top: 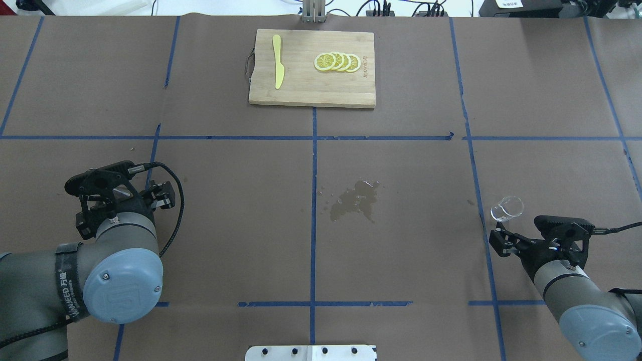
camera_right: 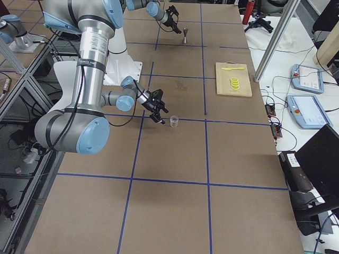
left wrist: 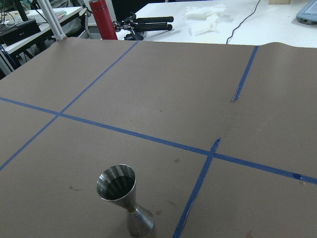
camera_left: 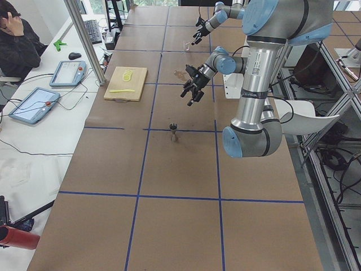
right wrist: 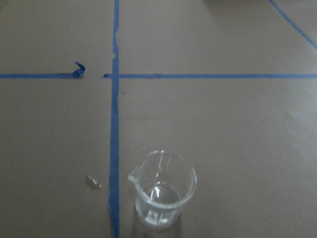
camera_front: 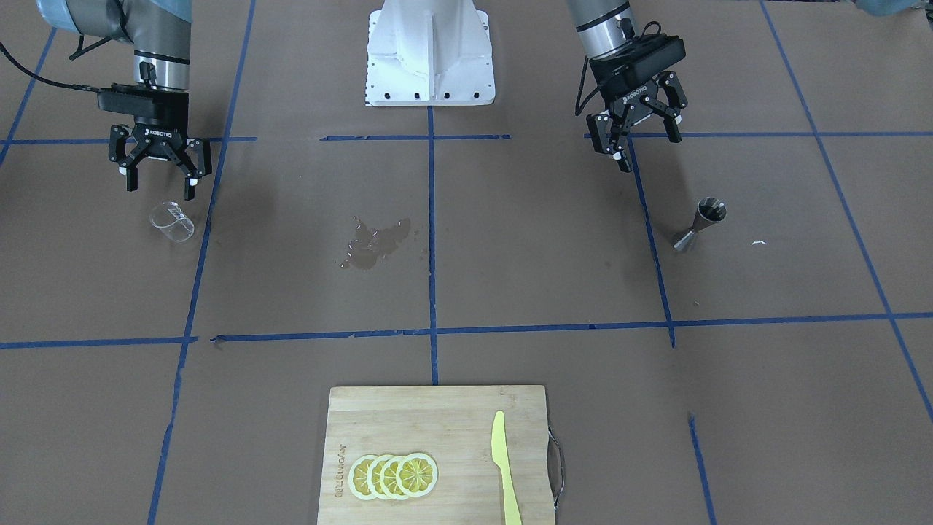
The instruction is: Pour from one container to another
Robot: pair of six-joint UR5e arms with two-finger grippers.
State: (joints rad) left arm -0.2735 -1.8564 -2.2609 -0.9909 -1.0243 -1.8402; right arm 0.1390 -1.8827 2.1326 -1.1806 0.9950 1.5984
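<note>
Brown paper crossed with blue tape [camera_front: 431,292] covers the table [camera_front: 554,240]. Toward the upper left of the front-facing view the right claw [camera_front: 161,186] hangs with its fingers spread wide and nothing between them. The clear cup [camera_front: 173,222] stands upright on the paper just below it in the frame, apart from the fingertips. In the right wrist view the cup sits at lower centre, just right of a tape line. At the upper right of the front-facing view the left claw [camera_front: 649,149], tilted, is likewise spread wide and holds nothing. The steel jigger [camera_front: 700,224] stands upright to its lower right, well apart from it. A wet patch [camera_front: 375,244] darkens the paper near the middle. At the bottom edge a wooden cutting board [camera_front: 437,415] carries four overlapping lemon slices [camera_front: 393,475] and a yellow knife [camera_front: 504,467].
</note>
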